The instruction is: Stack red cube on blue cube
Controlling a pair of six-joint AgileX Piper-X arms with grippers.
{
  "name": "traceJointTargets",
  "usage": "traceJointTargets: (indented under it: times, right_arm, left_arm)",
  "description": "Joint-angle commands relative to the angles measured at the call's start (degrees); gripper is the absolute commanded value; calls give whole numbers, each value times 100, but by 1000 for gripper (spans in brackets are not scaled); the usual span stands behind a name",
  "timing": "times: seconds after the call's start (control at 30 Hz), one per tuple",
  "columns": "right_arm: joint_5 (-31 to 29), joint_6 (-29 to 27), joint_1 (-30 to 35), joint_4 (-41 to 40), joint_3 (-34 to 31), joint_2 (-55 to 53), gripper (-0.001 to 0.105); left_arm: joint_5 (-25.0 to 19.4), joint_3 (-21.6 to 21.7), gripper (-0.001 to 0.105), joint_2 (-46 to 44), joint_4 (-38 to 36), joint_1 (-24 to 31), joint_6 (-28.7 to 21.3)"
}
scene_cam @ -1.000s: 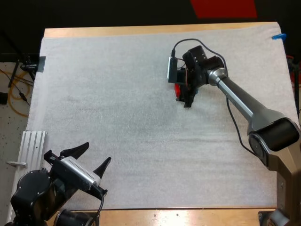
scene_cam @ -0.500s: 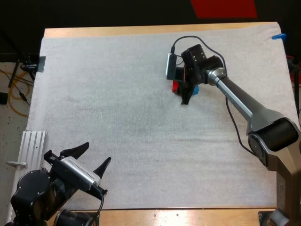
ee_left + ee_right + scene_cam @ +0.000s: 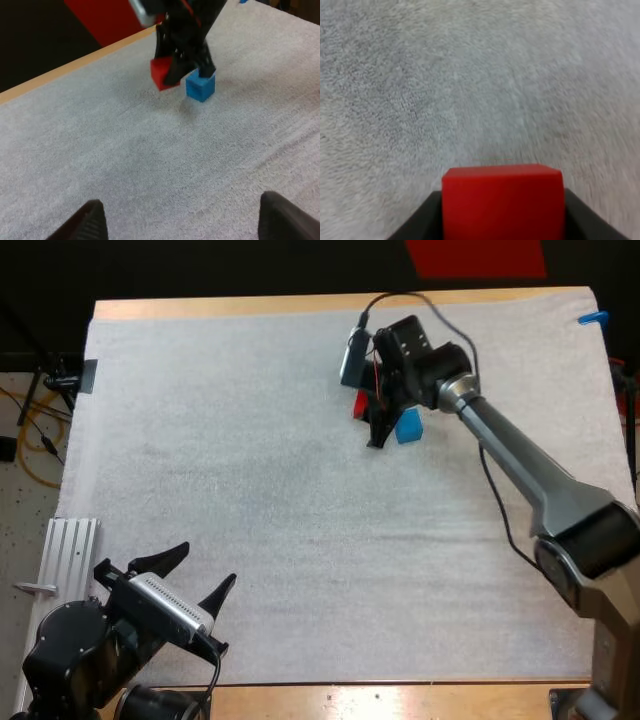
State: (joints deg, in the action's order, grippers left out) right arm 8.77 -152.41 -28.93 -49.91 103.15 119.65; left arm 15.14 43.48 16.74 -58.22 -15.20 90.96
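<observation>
My right gripper is shut on the red cube, which hangs above the mat at the far middle. Up close, the red cube sits pressed between my right gripper's black fingers. The blue cube rests on the mat just right of the held cube. From the left wrist, the red cube is lifted beside the blue cube, held by my right gripper. My left gripper stands open near the front left, holding nothing, its fingers wide apart.
The white mat covers the wooden table. A ribbed metal block lies off the mat's left edge near my left arm.
My right gripper has risen and shifted left and farther back with the red cube, uncovering the blue cube on the mat. My left arm has stayed still.
</observation>
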Motion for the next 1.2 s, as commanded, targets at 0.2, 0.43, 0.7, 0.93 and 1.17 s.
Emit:
traceJointTargets:
  times: [0.2,0.43,0.7,0.93,1.17]
  right_arm:
    - [-574,2099,23,-469,77,-551,0]
    - [-1497,4567,94,-804,49,-558,0]
    - [-1950,5494,93,-782,51,-544,0]
    - [-1989,5669,93,-862,28,-544,0]
    - [-1843,5753,93,-895,-3,-325,0]
  left_arm:
    - [9,36,63,11,16,-16,0]
    - [9,36,63,11,16,-16,0]
    - [9,36,63,11,16,-16,0]
    - [9,36,63,11,16,-16,0]
    - [9,36,63,11,16,-16,0]
